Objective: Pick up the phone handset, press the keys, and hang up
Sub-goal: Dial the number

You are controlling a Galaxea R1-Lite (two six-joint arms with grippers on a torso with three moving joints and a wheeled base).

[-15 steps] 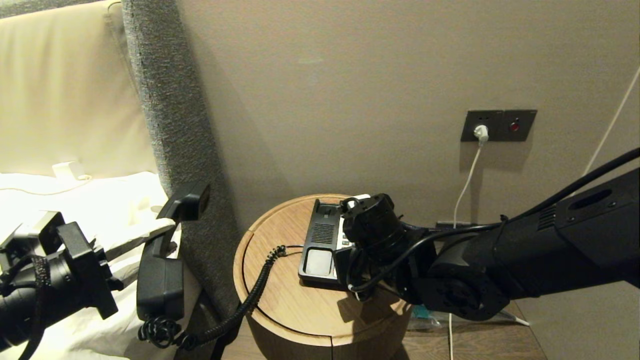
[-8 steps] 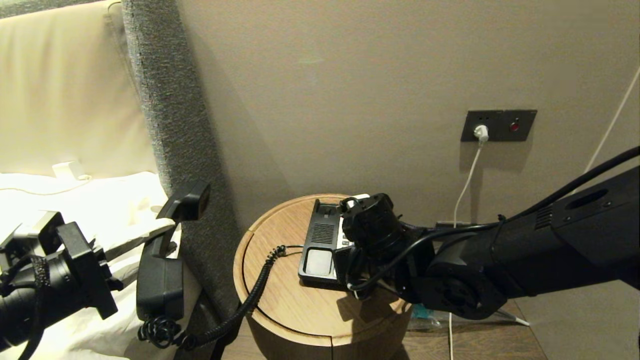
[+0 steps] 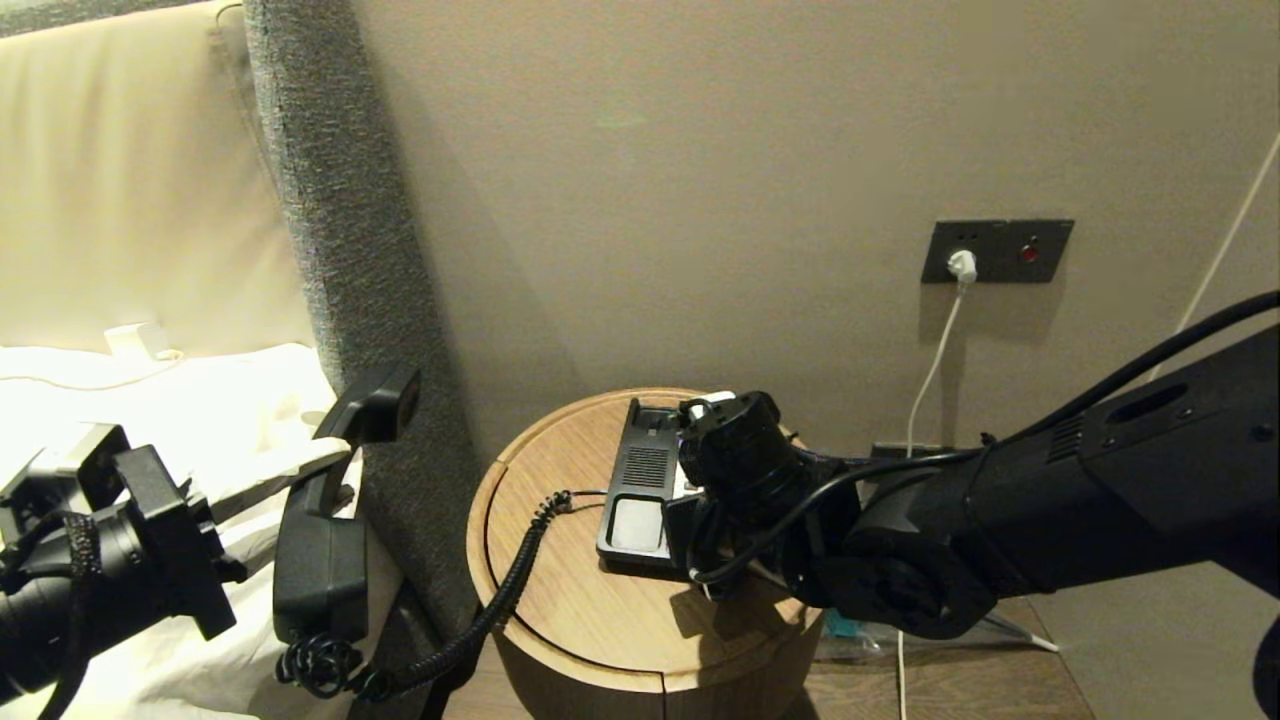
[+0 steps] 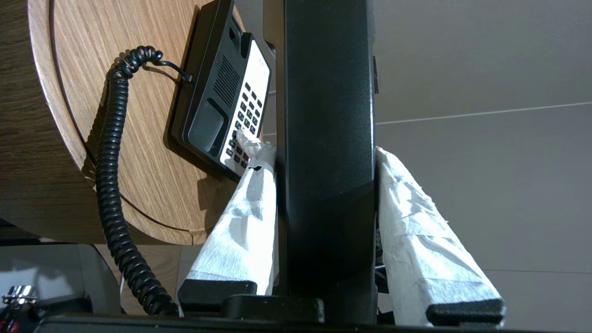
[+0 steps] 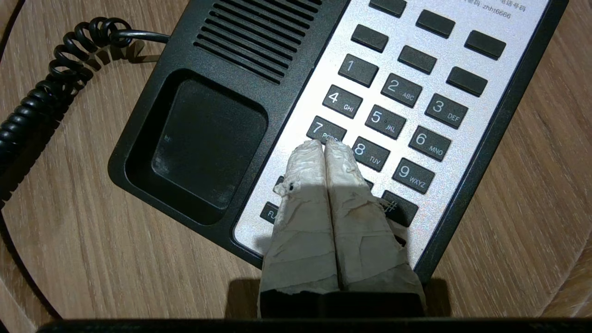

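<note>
My left gripper is shut on the phone handset, its white-wrapped fingers pressed on both sides. In the head view the black handset hangs upright over the bed, left of the round wooden table. Its coiled cord runs to the phone base on the table. My right gripper is shut with nothing in it. Its joined tips rest at the lower edge of the 7 among the dark grey keys in the pale faceplate. In the head view the right wrist hides those tips.
A grey upholstered headboard panel stands between the bed and the table. A wall socket with a white plug and cable is behind the right arm. The table's edge lies close around the phone base.
The right arm has eased slightly left and down over the phone base. The left arm and the handset have stayed still.
</note>
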